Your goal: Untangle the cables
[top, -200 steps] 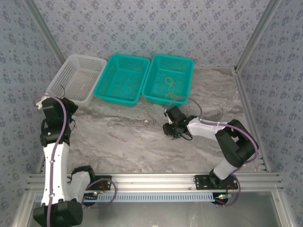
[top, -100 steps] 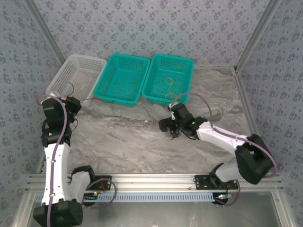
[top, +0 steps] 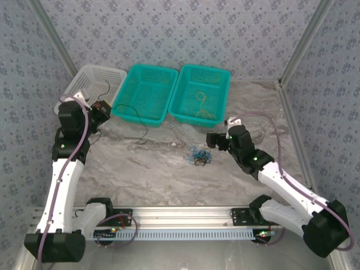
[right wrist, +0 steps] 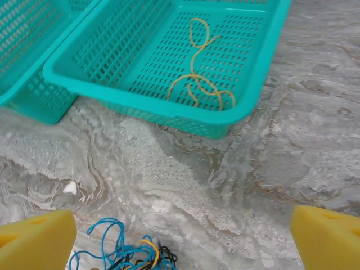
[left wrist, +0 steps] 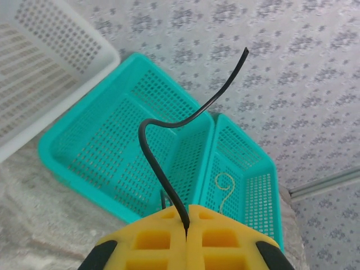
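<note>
Cables (top: pixel 198 156) lie on table (top: pixel 152 171) before rightmost basket (top: pixel 214 84).

Table (top: pixel 140 169), marble-patterned, bears three baskets along its far edge: white basket (top: pixel 84 93) left, teal basket (top: pixel 132 109) centre, second teal basket (top: pixel 188 115) right. Yellow cable (top: pixel 201 107) lies inside the right-hand teal one. Left gripper (top: pixel 106 108) is raised at the white basket's near right corner; black cable (top: pixel 146 126) trails from it down onto the table. Tangle of blue and black cables (top: pixel 198 156) lies mid-table. Right gripper (top: pixel 212 140) sits just right of the tangle, not touching it.
</note>
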Controlling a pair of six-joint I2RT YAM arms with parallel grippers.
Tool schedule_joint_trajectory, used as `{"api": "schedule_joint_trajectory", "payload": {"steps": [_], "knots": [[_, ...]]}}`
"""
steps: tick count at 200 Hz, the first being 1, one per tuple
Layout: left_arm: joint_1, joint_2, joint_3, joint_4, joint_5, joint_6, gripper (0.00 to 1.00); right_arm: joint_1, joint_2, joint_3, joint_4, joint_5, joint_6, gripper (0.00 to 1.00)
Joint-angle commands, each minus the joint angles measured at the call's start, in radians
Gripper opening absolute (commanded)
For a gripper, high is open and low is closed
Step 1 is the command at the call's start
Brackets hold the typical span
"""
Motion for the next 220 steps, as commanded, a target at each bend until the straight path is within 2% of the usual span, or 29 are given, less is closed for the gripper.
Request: {"api": "schedule_joint_trajectory", "payload": {"steps": [1, 52, 90, 110, 146, 190, 212, 220], "knots": [[-0.040, 0.033, 0.094, 0.058, 0.006, 0.060, 0.00, -0.037, -0.073, -0.060, 0.043, -0.067, 0.055, 1.00], [-0.094, 0.173, 0.286, 0.073, 0.005, 0.135, 0.00, -0.143, -0.108, -0.055, 0.015, -0.190, 0.111, 1.00], [-0.096, 0.299, 0.392, 0.082, -0.027, 0.204, 0.00, -0.226, -0.108, -0.080, 0.035, -0.266, 0.173, 1.00], [-0.097, 0.365, 0.434, 0.108, -0.005, 0.227, 0.00, -0.262, -0.099, -0.087, 0.042, -0.333, 0.186, 1.00], [-0.095, 0.492, 0.503, 0.132, 0.037, 0.267, 0.00, -0.267, -0.091, -0.085, 0.029, -0.347, 0.184, 1.00], [-0.099, 0.617, 0.456, 0.184, 0.054, 0.319, 0.00, -0.269, -0.085, -0.079, 0.003, -0.368, 0.189, 1.00], [-0.108, 0.694, 0.465, 0.131, 0.058, 0.341, 0.00, -0.269, -0.079, -0.079, 0.004, -0.389, 0.195, 1.00], [-0.112, 0.723, 0.478, 0.098, 0.068, 0.341, 0.05, -0.268, -0.075, -0.076, 0.006, -0.395, 0.198, 1.00]]}}
